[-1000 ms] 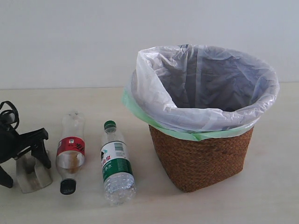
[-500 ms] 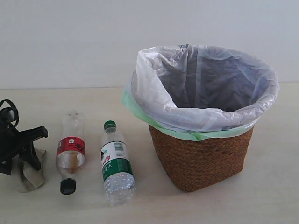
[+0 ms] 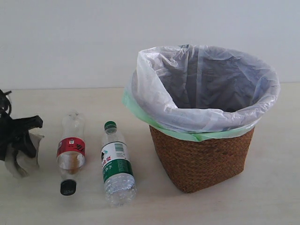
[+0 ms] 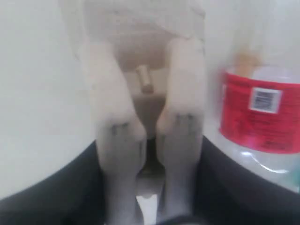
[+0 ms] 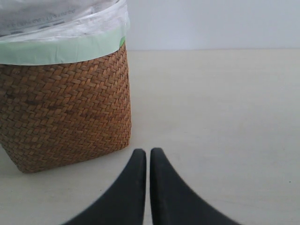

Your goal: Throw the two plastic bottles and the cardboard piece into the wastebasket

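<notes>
At the far left of the exterior view, my left gripper (image 3: 24,137) is shut on the grey-beige cardboard piece (image 3: 21,159), holding it tilted just above the table. The left wrist view shows the cardboard piece (image 4: 145,93) blurred between the dark jaws of the left gripper (image 4: 149,154). The red-label bottle (image 3: 71,152) (image 4: 260,112) lies right of it, black cap toward the front. Alongside lies the green-label bottle (image 3: 116,164). The wicker wastebasket (image 3: 201,159) (image 5: 65,108) stands on the right. Beside the basket's base, my right gripper (image 5: 147,154) is shut on nothing.
A translucent white bag (image 3: 206,84) over a green one lines the basket and folds over its rim. The pale table (image 3: 140,103) runs back to a plain white wall. My right arm is out of the exterior view.
My left gripper has lifted the cardboard piece off the table and carried it left, tipping it over. Bottles, basket and right gripper have not moved.
</notes>
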You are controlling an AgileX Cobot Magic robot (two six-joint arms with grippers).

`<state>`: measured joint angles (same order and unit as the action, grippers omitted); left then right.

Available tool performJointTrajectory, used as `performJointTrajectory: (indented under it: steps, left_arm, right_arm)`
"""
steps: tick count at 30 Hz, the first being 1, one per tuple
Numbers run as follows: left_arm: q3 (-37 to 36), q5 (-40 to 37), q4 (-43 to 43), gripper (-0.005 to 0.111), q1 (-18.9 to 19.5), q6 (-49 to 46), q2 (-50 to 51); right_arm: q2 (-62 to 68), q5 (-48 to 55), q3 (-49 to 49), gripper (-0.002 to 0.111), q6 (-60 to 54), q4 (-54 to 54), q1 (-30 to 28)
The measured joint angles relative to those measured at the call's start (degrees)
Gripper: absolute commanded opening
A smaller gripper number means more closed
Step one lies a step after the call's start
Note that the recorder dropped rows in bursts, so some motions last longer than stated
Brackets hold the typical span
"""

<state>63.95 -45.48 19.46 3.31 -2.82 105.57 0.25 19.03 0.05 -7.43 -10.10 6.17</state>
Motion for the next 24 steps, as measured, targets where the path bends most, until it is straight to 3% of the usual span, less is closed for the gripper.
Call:
performJointTrajectory:
  steps: [6, 12, 16, 24]
  left_arm:
    - [3.58, -6.1, -10.77, 0.004, 0.0, 5.09, -9.77]
    - [7.78, -19.14, -33.22, 0.004, 0.0, 14.9, -17.25]
    - [8.6, -23.49, -46.19, 0.004, 0.13, 18.85, -19.5]
    - [8.6, -24.27, -48.07, 0.004, 0.66, 20.33, -18.79]
  right_arm:
    - [0.0, 0.0, 0.0, 0.0, 0.0, 0.0, 0.0]
    - [0.0, 0.0, 0.0, 0.0, 0.0, 0.0, 0.0]
    - [0.0, 0.0, 0.0, 0.0, 0.0, 0.0, 0.0]
    - [0.0, 0.0, 0.0, 0.0, 0.0, 0.0, 0.0]
